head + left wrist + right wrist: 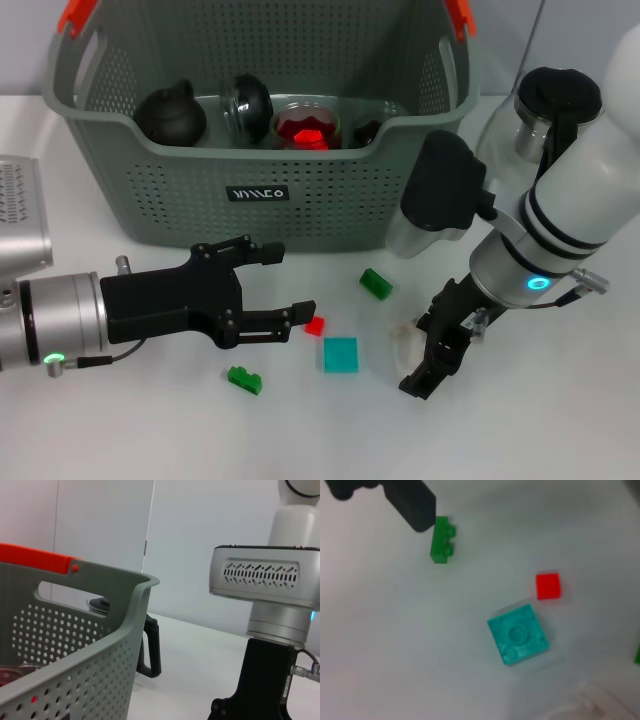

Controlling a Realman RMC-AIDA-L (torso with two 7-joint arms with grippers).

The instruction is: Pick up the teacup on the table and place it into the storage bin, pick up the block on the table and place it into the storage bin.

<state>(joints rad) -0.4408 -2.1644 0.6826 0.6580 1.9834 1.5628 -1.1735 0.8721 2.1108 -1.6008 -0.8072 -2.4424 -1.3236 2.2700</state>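
Observation:
The grey-green storage bin [250, 190] stands at the back, and its rim and orange handle clip show in the left half of the left wrist view [75, 630]. Inside it stands a glass teacup [307, 125] with something red in it. On the table lie loose blocks: teal [340, 354] [518, 634], small red [315, 325] [548, 586], and two green [376, 283] [244, 379] [441, 540]. My left gripper [285, 288] is open and empty, just left of the red block. My right gripper [430, 355] hangs low, right of the teal block.
A black teapot [170, 115] and a dark-lidded glass piece [245, 105] also lie in the bin. A glass vessel with a black handle [530, 120] [150, 650] stands right of the bin. A pale translucent piece [405, 342] [600, 705] lies by the right gripper.

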